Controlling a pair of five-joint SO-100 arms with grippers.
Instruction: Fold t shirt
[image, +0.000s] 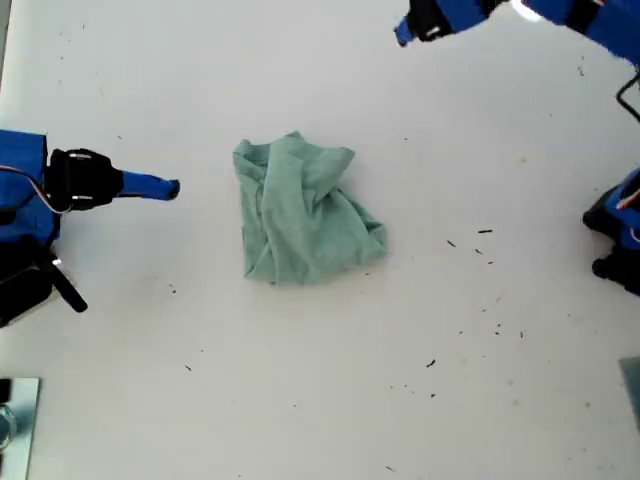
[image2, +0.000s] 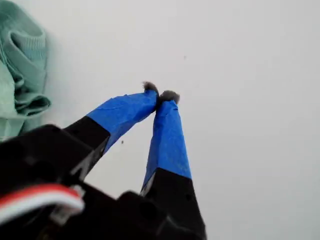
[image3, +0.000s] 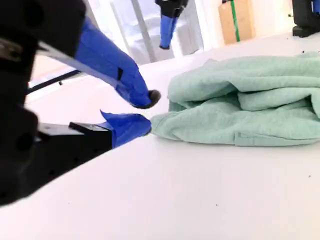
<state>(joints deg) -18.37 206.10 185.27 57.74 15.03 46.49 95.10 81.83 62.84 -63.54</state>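
Sage-green heathered t shirt (image: 305, 212) lies crumpled in a loose heap on the white table (image: 480, 380), close to the middle of the exterior view. It is bunched and creased, with overlapping folds and one corner poking up toward 12 o'clock. Neither sleeves nor neck can be told apart in the heap.

My second gripper (image: 172, 187) sits at 9 o'clock from the t shirt in the exterior view, low over the table and pointing at the cloth, with bare table between them. In the second wrist view my second gripper (image3: 145, 111) is released: the blue-taped fingers (image3: 125, 75) stand a little apart with nothing between them. The t shirt (image3: 240, 105) lies just ahead of them as a stack of soft folds.

My first gripper (image: 403, 33) is at about 1 o'clock from the t shirt in the exterior view, up by the top edge and well apart from the cloth. In the first wrist view my first gripper (image2: 160, 95) is clenched on nothing, its dark tips meeting over plain white table. A fold of the t shirt (image2: 22, 75) shows off to one side, not touched.

Small dark specks (image: 485, 232) scatter the table at 3 to 5 o'clock from the garment
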